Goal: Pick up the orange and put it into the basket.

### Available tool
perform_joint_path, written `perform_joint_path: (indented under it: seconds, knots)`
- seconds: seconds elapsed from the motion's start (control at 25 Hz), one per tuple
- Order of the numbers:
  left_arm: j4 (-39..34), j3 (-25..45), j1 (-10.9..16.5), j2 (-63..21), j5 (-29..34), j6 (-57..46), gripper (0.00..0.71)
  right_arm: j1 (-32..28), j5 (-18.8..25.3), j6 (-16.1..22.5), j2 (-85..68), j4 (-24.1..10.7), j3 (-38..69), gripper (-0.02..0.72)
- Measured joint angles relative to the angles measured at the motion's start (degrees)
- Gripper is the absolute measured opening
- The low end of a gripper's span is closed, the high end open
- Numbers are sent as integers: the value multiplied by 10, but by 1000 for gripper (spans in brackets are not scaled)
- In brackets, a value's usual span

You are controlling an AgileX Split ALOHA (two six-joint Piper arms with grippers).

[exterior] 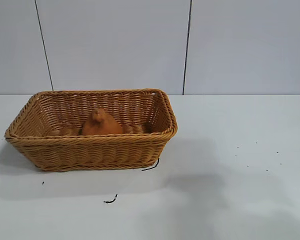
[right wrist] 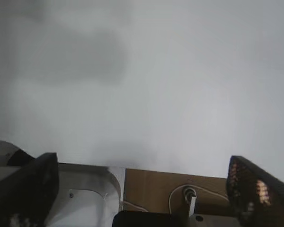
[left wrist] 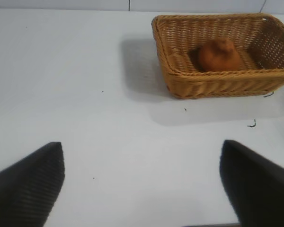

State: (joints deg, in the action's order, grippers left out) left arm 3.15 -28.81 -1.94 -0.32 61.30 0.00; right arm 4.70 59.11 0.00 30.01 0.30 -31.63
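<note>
Dull-orange knobby orange sits inside my tan woven wicker basket; left gripper and right gripper both gape wide, holding nothing

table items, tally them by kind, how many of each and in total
basket: 1
orange, lying inside the basket: 1
small dark scraps on the table, one in front of the basket, one at its front corner: 2
total: 4
Neither tool holds anything; both are open.
</note>
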Motion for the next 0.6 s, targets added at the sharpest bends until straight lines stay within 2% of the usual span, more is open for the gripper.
perform_joint_path:
  seconds: [0.32, 0.6]
  knots:
    - [0, 0, 0, 0, 0, 0, 639, 0, -5, 0, -206, 0, 30, 683]
    - [0, 0, 0, 0, 0, 0, 639, 0, -4, 0, -301, -3, 30, 683]
